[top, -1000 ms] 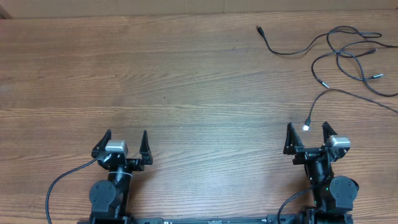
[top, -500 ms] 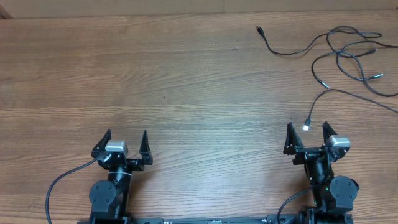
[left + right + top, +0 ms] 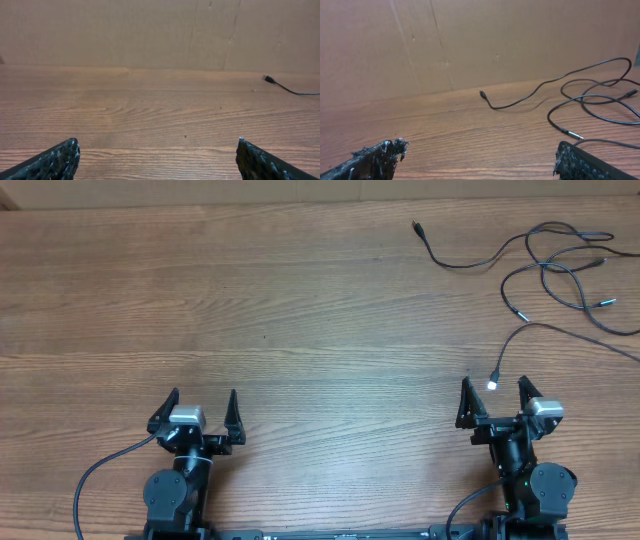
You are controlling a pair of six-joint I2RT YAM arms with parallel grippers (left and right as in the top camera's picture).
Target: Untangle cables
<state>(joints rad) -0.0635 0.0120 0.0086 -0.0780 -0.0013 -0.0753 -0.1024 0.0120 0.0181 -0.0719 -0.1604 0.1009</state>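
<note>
No text, label, brand mark, number or sign is showing legibly in any view. Surfaces checked: the table (image 3: 300, 310), the cardboard wall (image 3: 125, 30) ahead of the jaws, the cables (image 3: 560, 275) ahead and to the right of the right jaws, the left gripper (image 3: 202, 394) and the right gripper (image 3: 492, 383). All are showing plain.
</note>
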